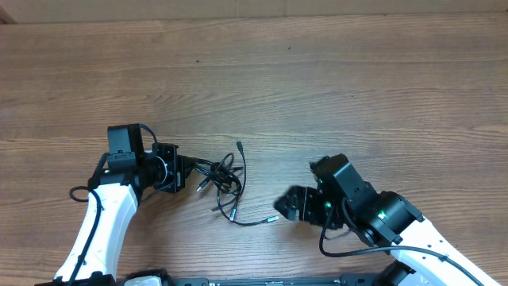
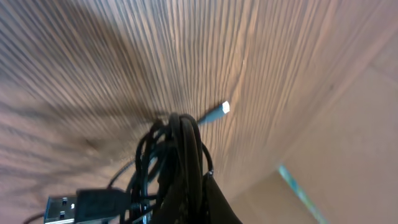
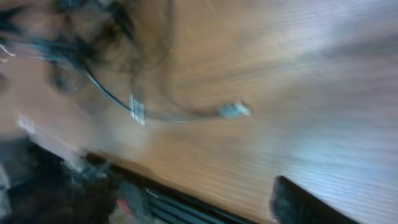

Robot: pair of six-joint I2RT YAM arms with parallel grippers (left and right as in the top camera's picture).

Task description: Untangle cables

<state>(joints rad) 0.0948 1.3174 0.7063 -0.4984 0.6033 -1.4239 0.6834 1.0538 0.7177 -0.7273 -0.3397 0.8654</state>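
Lying in a loose knot on the brown wooden counter (image 1: 333, 87), the thin black cables (image 1: 226, 179) with small plug ends are a little left of the middle, toward the near edge. The black left hand (image 1: 184, 171) on the white left arm (image 1: 107, 218) is at the left end of the knot and is clenched on the cables there. In the left wrist view they rise as a thick bundle close to the camera, with a flat silver USB plug (image 2: 62, 208) at the lower left and a small silver plug (image 2: 225, 107) on the counter farther away. One loose cord runs out of the knot to the right and near, and its plug end (image 1: 274, 216) lies just beside the black right hand (image 1: 290, 205). This hand is open and holds nothing; the right wrist view is blurred.
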